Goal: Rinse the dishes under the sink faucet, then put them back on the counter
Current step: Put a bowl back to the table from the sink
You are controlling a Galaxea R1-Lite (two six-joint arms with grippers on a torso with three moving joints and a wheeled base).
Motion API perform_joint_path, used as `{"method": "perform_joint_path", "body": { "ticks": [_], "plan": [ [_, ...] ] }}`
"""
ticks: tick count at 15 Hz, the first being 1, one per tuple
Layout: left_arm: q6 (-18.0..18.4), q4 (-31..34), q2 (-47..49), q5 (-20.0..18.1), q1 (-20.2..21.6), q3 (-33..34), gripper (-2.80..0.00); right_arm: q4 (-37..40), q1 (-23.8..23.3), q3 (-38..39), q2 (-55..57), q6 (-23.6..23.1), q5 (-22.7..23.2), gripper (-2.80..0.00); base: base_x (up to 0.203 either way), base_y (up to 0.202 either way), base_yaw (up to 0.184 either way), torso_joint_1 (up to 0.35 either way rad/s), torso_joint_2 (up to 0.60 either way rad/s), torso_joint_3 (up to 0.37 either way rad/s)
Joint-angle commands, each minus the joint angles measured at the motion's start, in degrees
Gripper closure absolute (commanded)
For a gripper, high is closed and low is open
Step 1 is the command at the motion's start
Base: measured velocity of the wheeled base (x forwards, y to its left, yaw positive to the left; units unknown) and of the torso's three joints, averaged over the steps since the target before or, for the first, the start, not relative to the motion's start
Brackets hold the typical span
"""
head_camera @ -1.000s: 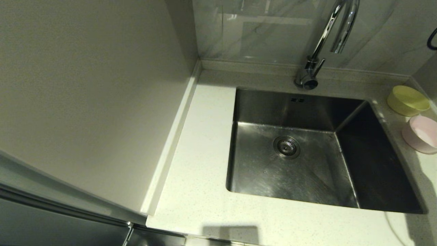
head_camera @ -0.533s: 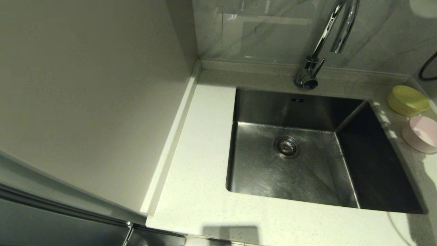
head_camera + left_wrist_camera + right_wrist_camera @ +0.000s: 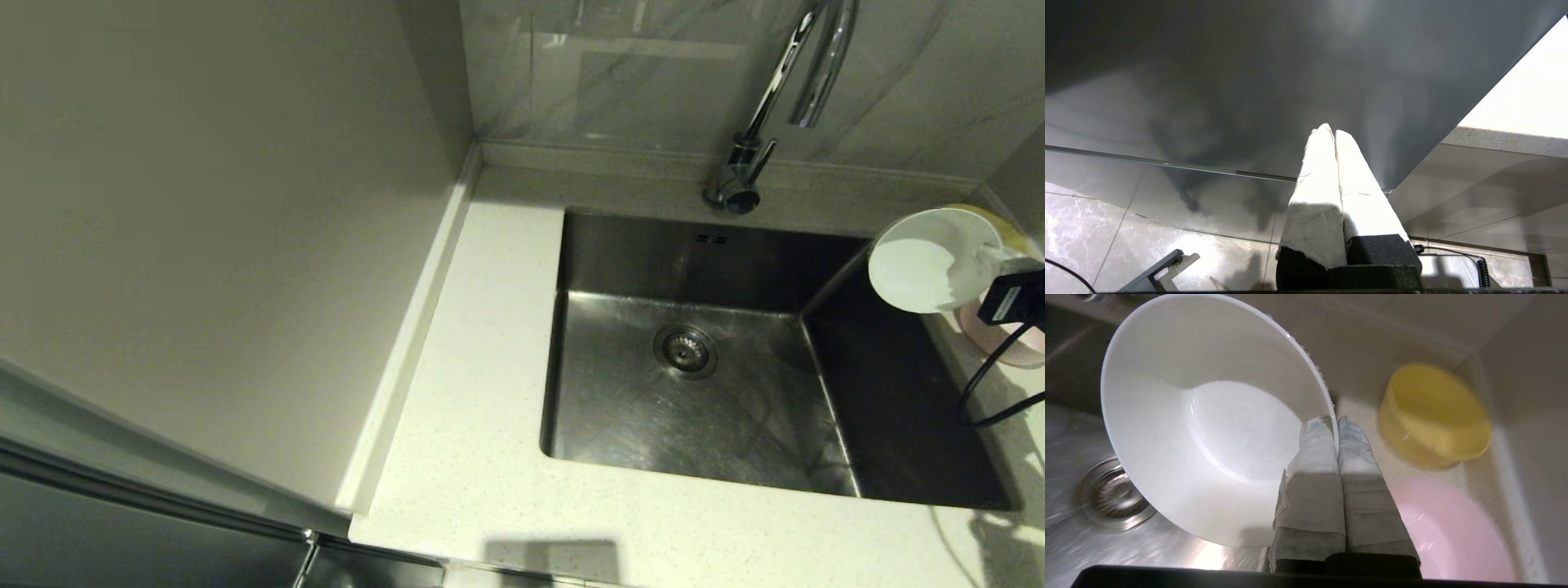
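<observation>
A speckled white counter surrounds the steel sink; yellow-green bowl and pink bowl sit in its back right corner.

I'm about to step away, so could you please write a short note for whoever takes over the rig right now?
Right gripper: shut on the white bowl by its rim, over the sink's right edge.
Left gripper: shut, holding nothing, parked away from the sink.
Yellow-green bowl and pink bowl stand on the counter right of the sink.
Done: white bowl picked up; droplets on its rim.
Left: set it on the counter; whether the others are rinsed cannot be told.
</observation>
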Motion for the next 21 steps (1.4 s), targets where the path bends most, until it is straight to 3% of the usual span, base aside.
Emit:
{"method": "perform_joint_path", "body": {
  "ticks": [1, 4, 8, 11, 13, 17, 19, 21],
  "plan": [
    [0.0, 0.0, -0.1, 0.0, 0.0, 0.0, 0.0, 6.6, 0.5, -0.7, -4.5, 0.9, 0.3, 0.0, 0.0, 0.0, 0.0, 0.0, 0.0, 0.0],
    [0.0, 0.0, -0.1, 0.0, 0.0, 0.0, 0.0, 26.3, 0.9, -6.6, -9.1, 1.7, 0.2, 0.0, 0.0, 0.0, 0.0, 0.0, 0.0, 0.0],
    [0.0, 0.0, -0.1, 0.0, 0.0, 0.0, 0.0, 63.7, 0.9, -23.6, -12.6, 2.7, -0.6, 0.0, 0.0, 0.0, 0.0, 0.0, 0.0, 0.0],
    [0.0, 0.0, -0.1, 0.0, 0.0, 0.0, 0.0, 87.0, 0.2, -32.4, -13.3, 6.3, -5.8, 0.0, 0.0, 0.0, 0.0, 0.0, 0.0, 0.0],
    [0.0, 0.0, -0.1, 0.0, 0.0, 0.0, 0.0, 91.4, -2.5, -32.9, -13.2, 8.3, -9.6, 0.0, 0.0, 0.0, 0.0, 0.0, 0.0, 0.0],
    [0.0, 0.0, -0.1, 0.0, 0.0, 0.0, 0.0, 94.5, -7.3, -33.1, -12.2, 7.9, -10.6, 0.0, 0.0, 0.0, 0.0, 0.0, 0.0, 0.0],
    [0.0, 0.0, -0.1, 0.0, 0.0, 0.0, 0.0, 94.3, -9.2, -33.0, -11.5, 6.1, -12.2, 0.0, 0.0, 0.0, 0.0, 0.0, 0.0, 0.0],
    [0.0, 0.0, -0.1, 0.0, 0.0, 0.0, 0.0, 94.3, -11.7, -32.1, -11.2, 1.3, -12.4, 0.0, 0.0, 0.0, 0.0, 0.0, 0.0, 0.0]
  ]
}}
